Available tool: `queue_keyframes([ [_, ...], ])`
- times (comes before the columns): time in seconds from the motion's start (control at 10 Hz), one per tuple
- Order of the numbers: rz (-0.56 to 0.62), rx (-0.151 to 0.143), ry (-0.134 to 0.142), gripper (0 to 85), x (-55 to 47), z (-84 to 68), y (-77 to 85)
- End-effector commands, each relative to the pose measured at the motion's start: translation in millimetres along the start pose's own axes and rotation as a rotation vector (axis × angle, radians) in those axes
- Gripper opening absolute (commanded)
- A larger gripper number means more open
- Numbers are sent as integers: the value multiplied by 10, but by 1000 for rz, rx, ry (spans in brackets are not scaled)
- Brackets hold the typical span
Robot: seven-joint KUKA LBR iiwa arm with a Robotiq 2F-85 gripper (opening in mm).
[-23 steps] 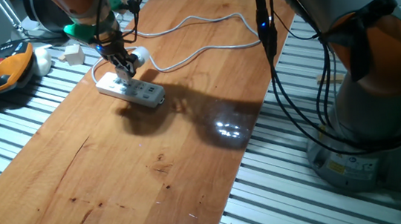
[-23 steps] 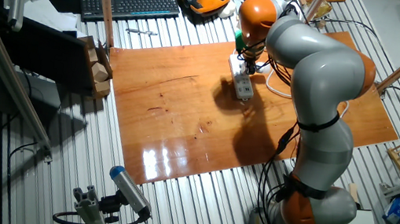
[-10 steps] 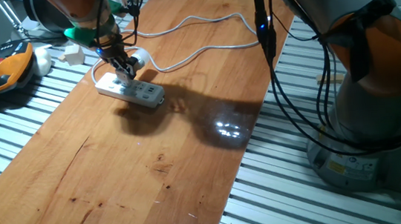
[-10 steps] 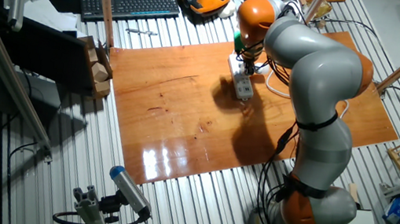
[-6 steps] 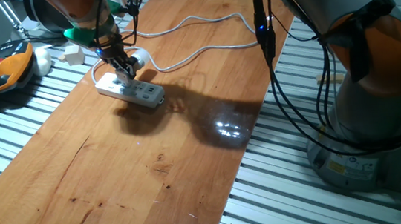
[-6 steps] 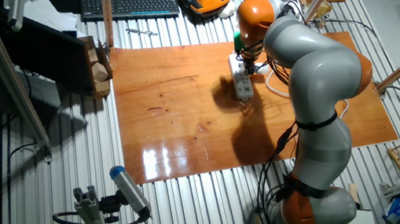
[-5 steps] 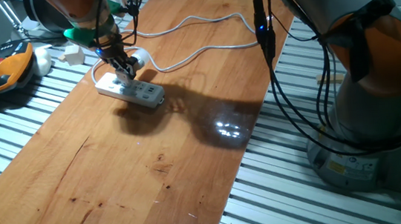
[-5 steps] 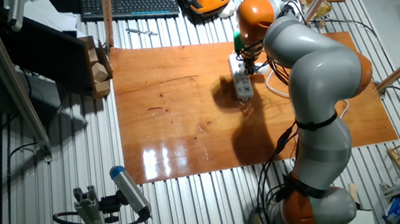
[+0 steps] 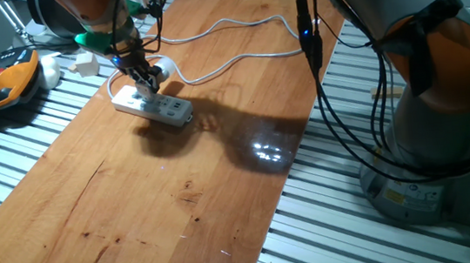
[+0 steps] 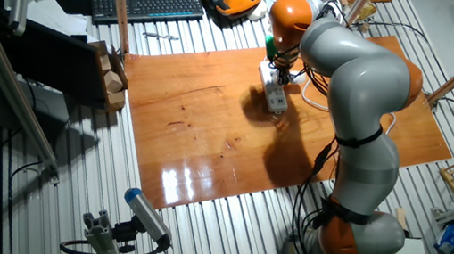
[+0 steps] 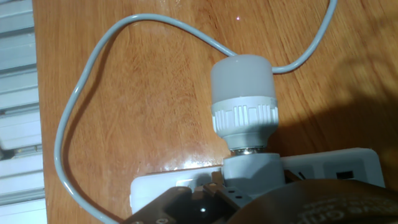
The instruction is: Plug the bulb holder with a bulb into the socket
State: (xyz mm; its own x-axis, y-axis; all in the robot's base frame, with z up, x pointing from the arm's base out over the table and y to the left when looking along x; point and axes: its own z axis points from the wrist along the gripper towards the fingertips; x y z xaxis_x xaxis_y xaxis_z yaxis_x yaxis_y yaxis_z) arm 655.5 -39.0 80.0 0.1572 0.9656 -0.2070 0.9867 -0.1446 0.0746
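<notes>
Hand view: bulb holder (image 11: 245,118) over socket (image 11: 336,165)

The socket (image 9: 153,105) is a long flat white power strip lying in the upper left of one fixed view on the wooden table, its grey cable (image 11: 81,93) looping away across the wood in the hand view. The bulb holder with a bulb (image 11: 244,106) fills the centre of the hand view: a round white bulb, ribbed white collar, metal thread and white base over the strip's top face.
</notes>
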Motion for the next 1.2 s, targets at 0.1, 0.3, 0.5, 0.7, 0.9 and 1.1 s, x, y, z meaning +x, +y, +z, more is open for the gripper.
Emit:
queue_keyframes([
  [0.1, 6, -11, 2, 0, 0, 13, -6],
  [0.3, 0, -15, 7, 0, 0, 18, -7],
  [0.5, -12, -29, 8, 0, 0, 14, -8],
  [0.7, -32, -50, 7, 0, 3, 11, -8],
  [0.9, -34, -51, 11, 0, 5, 8, -5],
  [1.1, -29, -38, 17, 170, 6, 13, 1],
])
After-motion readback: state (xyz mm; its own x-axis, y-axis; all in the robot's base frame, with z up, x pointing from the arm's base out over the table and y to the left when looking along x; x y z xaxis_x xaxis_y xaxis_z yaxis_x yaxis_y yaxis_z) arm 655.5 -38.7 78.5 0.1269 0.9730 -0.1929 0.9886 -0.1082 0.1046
